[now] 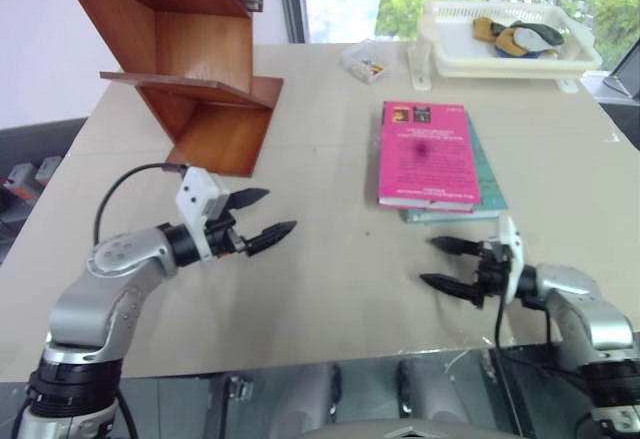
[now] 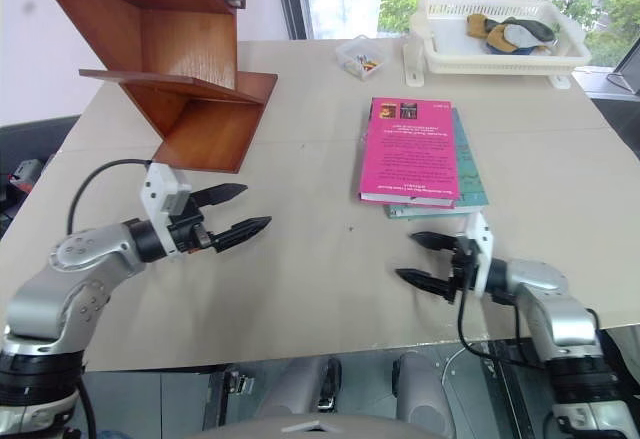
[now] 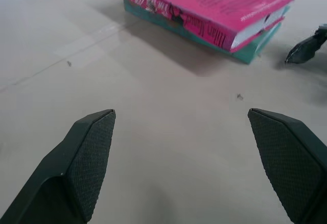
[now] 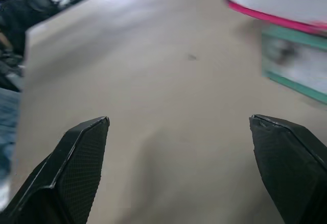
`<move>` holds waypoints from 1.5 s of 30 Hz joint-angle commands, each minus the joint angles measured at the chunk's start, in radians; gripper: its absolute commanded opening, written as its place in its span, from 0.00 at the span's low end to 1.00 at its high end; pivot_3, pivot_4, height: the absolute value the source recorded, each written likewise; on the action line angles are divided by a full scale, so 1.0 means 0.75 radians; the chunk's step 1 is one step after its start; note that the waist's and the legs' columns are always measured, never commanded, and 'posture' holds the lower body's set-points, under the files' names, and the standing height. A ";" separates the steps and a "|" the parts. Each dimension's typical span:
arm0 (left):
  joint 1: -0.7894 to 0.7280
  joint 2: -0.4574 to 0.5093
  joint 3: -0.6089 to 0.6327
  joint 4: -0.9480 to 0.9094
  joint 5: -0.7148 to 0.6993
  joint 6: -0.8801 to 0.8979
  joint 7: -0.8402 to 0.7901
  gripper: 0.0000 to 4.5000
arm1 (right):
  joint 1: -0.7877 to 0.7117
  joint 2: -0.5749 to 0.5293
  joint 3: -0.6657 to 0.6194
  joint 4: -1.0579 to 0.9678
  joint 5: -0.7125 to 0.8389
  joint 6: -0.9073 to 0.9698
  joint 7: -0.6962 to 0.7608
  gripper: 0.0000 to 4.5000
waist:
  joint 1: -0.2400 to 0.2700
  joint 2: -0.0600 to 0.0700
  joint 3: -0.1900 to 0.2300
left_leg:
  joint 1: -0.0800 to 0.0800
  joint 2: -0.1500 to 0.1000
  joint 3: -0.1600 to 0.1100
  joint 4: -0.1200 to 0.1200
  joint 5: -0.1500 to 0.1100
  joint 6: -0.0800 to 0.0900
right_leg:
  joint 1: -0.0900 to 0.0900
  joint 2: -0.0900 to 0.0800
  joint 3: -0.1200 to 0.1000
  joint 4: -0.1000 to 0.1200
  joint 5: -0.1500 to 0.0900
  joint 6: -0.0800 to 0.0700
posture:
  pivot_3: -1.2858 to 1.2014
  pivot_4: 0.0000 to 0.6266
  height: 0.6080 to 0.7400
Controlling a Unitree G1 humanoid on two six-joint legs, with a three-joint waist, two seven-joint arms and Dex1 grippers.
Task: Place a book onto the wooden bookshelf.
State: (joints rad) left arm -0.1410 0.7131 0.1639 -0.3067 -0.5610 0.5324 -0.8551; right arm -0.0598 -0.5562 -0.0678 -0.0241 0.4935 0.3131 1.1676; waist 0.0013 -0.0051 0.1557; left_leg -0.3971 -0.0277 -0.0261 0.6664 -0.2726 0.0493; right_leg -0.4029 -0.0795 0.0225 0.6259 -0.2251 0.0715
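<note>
Your pink book (image 1: 426, 154) lies flat on a teal book (image 1: 484, 174), right of the table (image 1: 320, 299) centre, well apart from the wooden bookshelf (image 1: 190, 69) at the far left. Your right gripper (image 1: 448, 264) hovers just before it, fingers wide and empty; your left gripper (image 1: 262, 215) is wide too

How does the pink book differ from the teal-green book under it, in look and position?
The pink book lies on top with its whole cover showing, while the teal-green book sits underneath, with its edges showing along the pink book's right side and near end. The pink book's cover carries small text and small dark pictures; the teal-green book's cover is hidden. Both lie flat on the table, stacked and untouched by either gripper.
</note>
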 commanded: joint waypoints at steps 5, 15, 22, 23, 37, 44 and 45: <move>-0.324 -0.254 -0.130 0.296 -0.032 0.036 0.020 0.98 | 0.226 -0.218 -0.374 0.054 0.068 -0.063 0.016 1.00 | 0.024 0.000 -0.001 | 0.000 -0.003 -0.002 0.003 0.000 0.001 | 0.004 0.003 -0.003 0.000 0.000 0.000 | 0.52 0.24 1.00; -0.663 -0.447 -0.140 0.704 -0.026 -0.005 -0.072 0.98 | -0.019 -0.259 -0.564 0.345 -0.082 -0.186 -0.402 1.00 | -0.014 -0.002 0.000 | 0.004 -0.001 0.000 0.005 0.002 -0.001 | 0.008 0.011 -0.001 0.002 0.001 0.001 | 0.52 0.24 1.00; -0.605 -0.316 -0.169 0.594 0.016 -0.056 -0.266 0.98 | -0.366 -0.047 -0.393 0.463 -0.203 -0.106 -0.756 1.00 | -0.027 -0.002 0.000 | 0.003 0.001 0.001 0.004 0.005 -0.006 | 0.005 0.012 0.001 0.002 0.000 0.001 | 0.52 0.24 1.00; -0.593 -0.281 -0.176 0.572 0.028 -0.068 -0.296 0.98 | -0.433 -0.032 -0.373 0.535 -0.236 -0.099 -0.809 1.00 | -0.027 -0.002 0.000 | 0.002 0.001 0.001 0.004 0.005 -0.006 | 0.004 0.012 0.002 0.003 0.000 0.001 | 0.52 0.24 1.00; -0.431 0.022 -0.114 0.260 0.044 -0.108 -0.430 0.98 | -1.224 -0.008 -0.292 1.667 -0.447 -0.313 -1.079 1.00 | -0.025 -0.001 0.001 | -0.003 -0.001 0.001 -0.002 0.006 -0.007 | -0.002 0.011 0.002 -0.002 0.000 0.000 | 0.52 0.24 1.00; -0.328 0.020 -0.062 0.142 0.016 -0.075 -0.354 0.98 | -1.327 0.060 -0.210 1.769 -0.535 -0.341 -0.919 1.00 | -0.047 -0.001 0.001 | -0.003 -0.001 0.003 -0.002 0.006 -0.007 | -0.002 0.011 0.004 0.000 0.000 0.000 | 0.52 0.24 1.00; -0.310 0.022 -0.057 0.130 0.017 -0.074 -0.343 0.98 | -1.338 0.067 -0.204 1.779 -0.543 -0.331 -0.912 1.00 | -0.050 -0.001 0.001 | -0.003 -0.001 0.002 -0.002 0.006 -0.007 | -0.002 0.011 0.004 0.000 0.000 0.000 | 0.52 0.24 1.00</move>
State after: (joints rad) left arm -0.3865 0.7179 0.0818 -0.1597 -0.5334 0.4760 -1.1277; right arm -1.0295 -0.4974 -0.2263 1.3145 0.0987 0.0760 0.4590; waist -0.0364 -0.0056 0.1568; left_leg -0.3993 -0.0286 -0.0244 0.6651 -0.2684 0.0444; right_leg -0.4043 -0.0712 0.0254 0.6263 -0.2250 0.0717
